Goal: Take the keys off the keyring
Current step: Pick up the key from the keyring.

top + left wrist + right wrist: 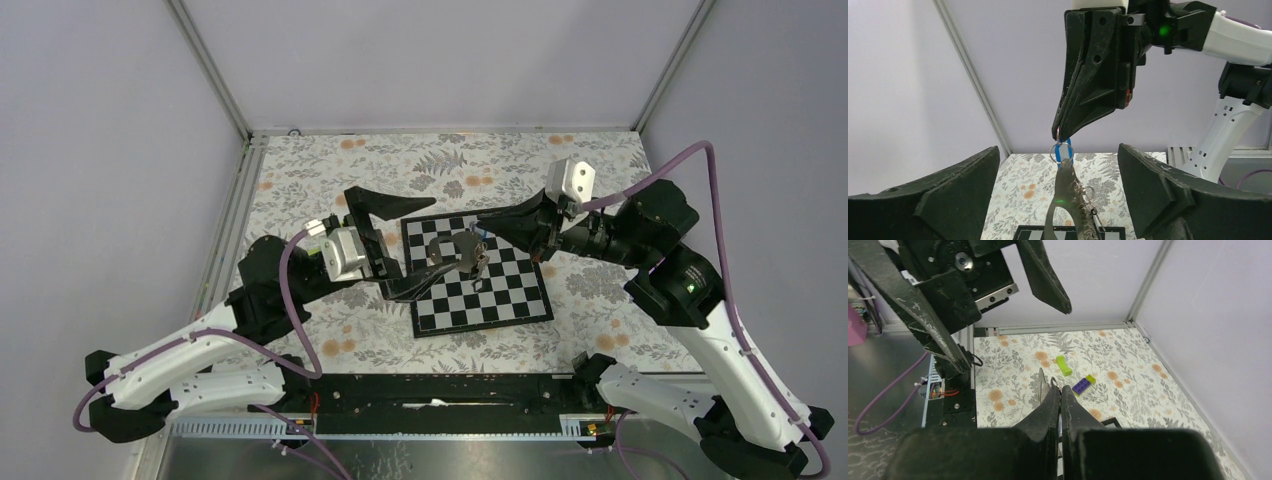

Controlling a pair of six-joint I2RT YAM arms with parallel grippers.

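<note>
Blue marks the top of the keyring (1068, 186): its small carabiner clip (1063, 152) and metal ring are pinched in the closed tips of the right gripper (1060, 134), which holds the whole thing in the air above the chessboard (500, 300). The left gripper (440, 238) has its jaws spread wide and grips nothing; in its wrist view one finger stands on each side of the hanging strap, clear of it. The step in hand looks like taking hold of the strap so that the keys can be worked off the ring. To do it well, the left arm should come in lower than the clip, on the strap itself, not the keys (1090, 214). It should close on the flat faces of the strap only, leaving the keys outside the pinch. The right grip should stay firm and steady so the ring does not swing or twist away. The small ring by the keys gives little room, so a slow, square approach seems wiser than a quick grab. The keyring's long axis runs nearly vertical. Its clip end points up into the right fingertips, and the strap and keys trail down toward the board, leaning a little to the right in the left wrist view.
</note>
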